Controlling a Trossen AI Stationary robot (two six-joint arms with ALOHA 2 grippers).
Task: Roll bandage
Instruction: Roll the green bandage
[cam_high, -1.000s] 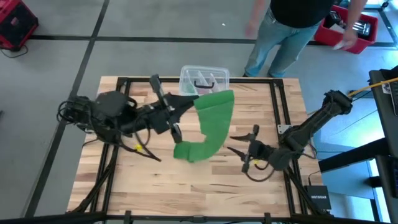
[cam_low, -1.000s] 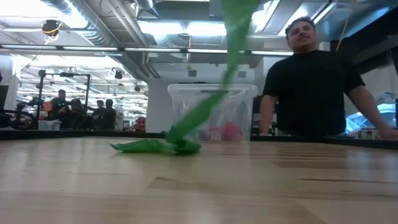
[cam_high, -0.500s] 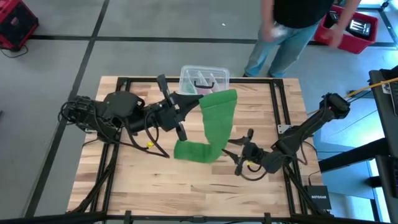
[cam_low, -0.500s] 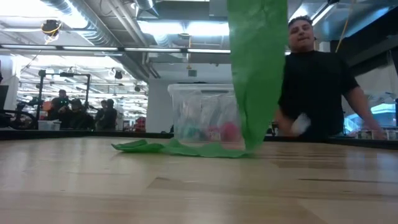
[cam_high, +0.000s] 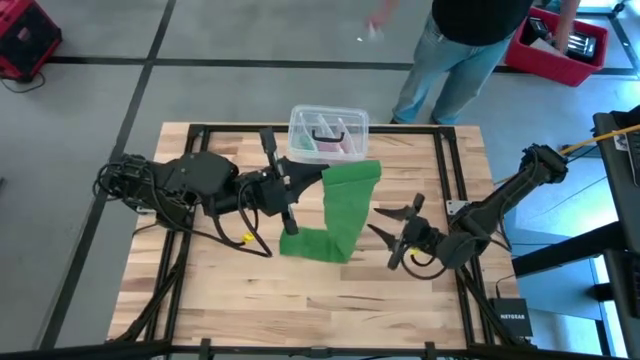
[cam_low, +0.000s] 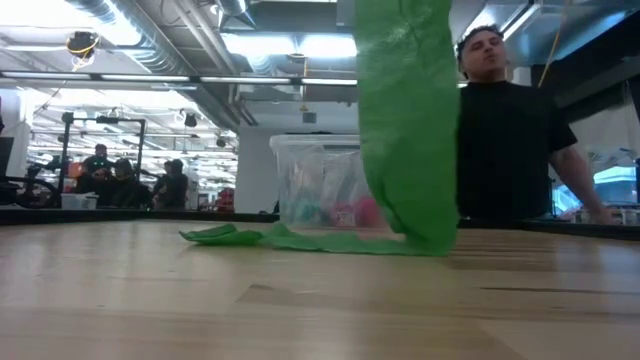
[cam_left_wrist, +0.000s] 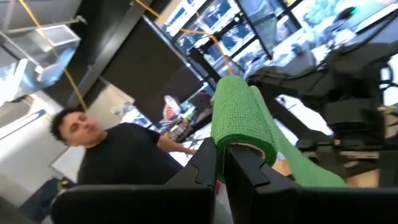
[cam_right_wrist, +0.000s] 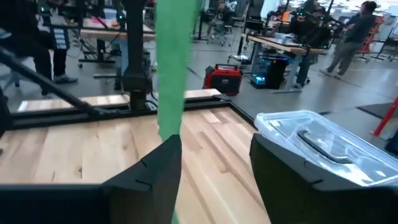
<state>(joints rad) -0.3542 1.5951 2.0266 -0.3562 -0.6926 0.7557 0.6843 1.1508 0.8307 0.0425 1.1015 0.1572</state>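
I see the clear box (cam_high: 328, 133) holding pink and dark items. My left gripper (cam_high: 290, 185) clamps the bandage (cam_high: 345, 205); my right gripper (cam_high: 397, 232) stands partly open.

The bandage (cam_low: 405, 120) runs off the low view's top edge.

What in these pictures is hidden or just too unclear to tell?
- Low view: the bandage runs off the top edge, so neither gripper shows.
- Low view: the hanging bandage covers part of the clear plastic box; its contents are pink and teal smudges.
- High view: the left gripper meets the bandage, but the pinch itself is too small.
- Right wrist view: the bandage's lower end is hidden behind one of the right gripper's own open fingers.
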